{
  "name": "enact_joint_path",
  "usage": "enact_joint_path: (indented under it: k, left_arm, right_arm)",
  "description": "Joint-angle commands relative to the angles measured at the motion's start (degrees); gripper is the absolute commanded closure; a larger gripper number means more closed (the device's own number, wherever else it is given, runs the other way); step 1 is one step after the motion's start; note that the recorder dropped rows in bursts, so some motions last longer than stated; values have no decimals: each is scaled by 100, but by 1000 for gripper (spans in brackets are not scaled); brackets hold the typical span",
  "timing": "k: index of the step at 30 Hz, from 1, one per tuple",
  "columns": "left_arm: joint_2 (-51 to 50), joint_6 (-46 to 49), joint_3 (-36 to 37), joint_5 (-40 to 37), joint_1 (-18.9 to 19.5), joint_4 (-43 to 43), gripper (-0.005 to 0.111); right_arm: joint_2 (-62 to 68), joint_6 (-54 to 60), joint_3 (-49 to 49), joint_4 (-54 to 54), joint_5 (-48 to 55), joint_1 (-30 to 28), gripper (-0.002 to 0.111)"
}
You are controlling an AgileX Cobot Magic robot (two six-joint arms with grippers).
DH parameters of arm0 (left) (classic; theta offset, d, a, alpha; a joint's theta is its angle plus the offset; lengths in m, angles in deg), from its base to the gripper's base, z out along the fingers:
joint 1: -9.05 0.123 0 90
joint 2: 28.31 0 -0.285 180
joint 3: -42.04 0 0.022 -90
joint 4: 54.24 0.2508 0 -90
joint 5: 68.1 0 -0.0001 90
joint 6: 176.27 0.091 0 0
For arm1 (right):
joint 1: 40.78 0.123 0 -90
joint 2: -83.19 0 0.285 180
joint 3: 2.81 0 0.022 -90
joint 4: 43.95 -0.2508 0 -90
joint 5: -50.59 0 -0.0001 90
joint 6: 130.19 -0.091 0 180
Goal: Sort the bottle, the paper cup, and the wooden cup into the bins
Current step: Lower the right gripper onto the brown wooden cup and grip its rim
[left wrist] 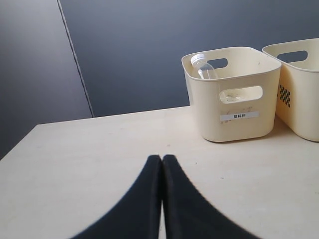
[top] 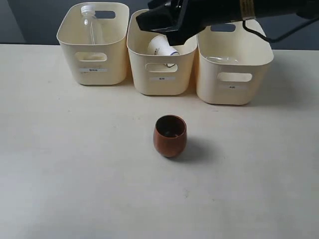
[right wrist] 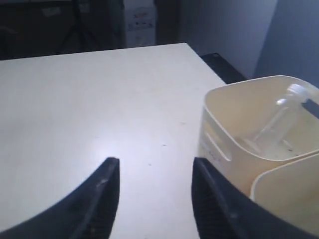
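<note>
Three cream bins stand in a row at the back. The clear bottle (top: 91,25) leans inside the left bin (top: 75,55), also seen as the bottle (left wrist: 203,68) and the bottle (right wrist: 273,123). The white paper cup (top: 162,46) lies tilted in the middle bin (top: 162,87). The right bin (top: 234,94) holds neither cup nor bottle. The reddish-brown wooden cup (top: 170,135) stands upright on the table in front of the middle bin. My right arm (top: 174,17) hovers over the middle bin; my right gripper (right wrist: 154,164) is open and empty. My left gripper (left wrist: 162,158) is shut on nothing, well above the table.
The left bin (left wrist: 234,104) and the edge of the middle bin (left wrist: 299,94) stand ahead of the left gripper. Below the right gripper are the left bin's rim (right wrist: 209,107) and the middle bin's rim (right wrist: 279,174). A cable (top: 269,36) hangs over the right bin.
</note>
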Motion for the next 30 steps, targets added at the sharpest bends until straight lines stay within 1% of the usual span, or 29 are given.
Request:
enact_joint_path:
  k: [1, 4, 11, 20, 24, 26, 29, 30]
  left_arm:
    - [28, -8, 10, 44, 3, 0, 107]
    - [28, -8, 10, 44, 3, 0, 107]
    - [28, -8, 10, 44, 3, 0, 107]
    - [28, -8, 10, 44, 3, 0, 107]
    - [28, -8, 10, 44, 3, 0, 107]
    - [28, -8, 10, 44, 3, 0, 107]
    - [28, -8, 10, 44, 3, 0, 107]
    - [28, -8, 10, 44, 3, 0, 107]
  right_arm:
    - [-222, -179, -378, 67, -352, -21, 63]
    - [-276, -77, -780, 67, -314, -21, 63]
    - [-276, 393, -1638, 67, 219, -21, 63]
    - [-276, 511, -1883, 67, -48, 29, 63]
    - [-276, 800, -2167, 67, 546, 297, 63]
    - [-276, 1003, -2283, 67, 991, 490, 60]
    - [-276, 1093, -2376, 67, 1454, 746, 50]
    - [-276, 1093, -2376, 67, 1523, 812, 48]
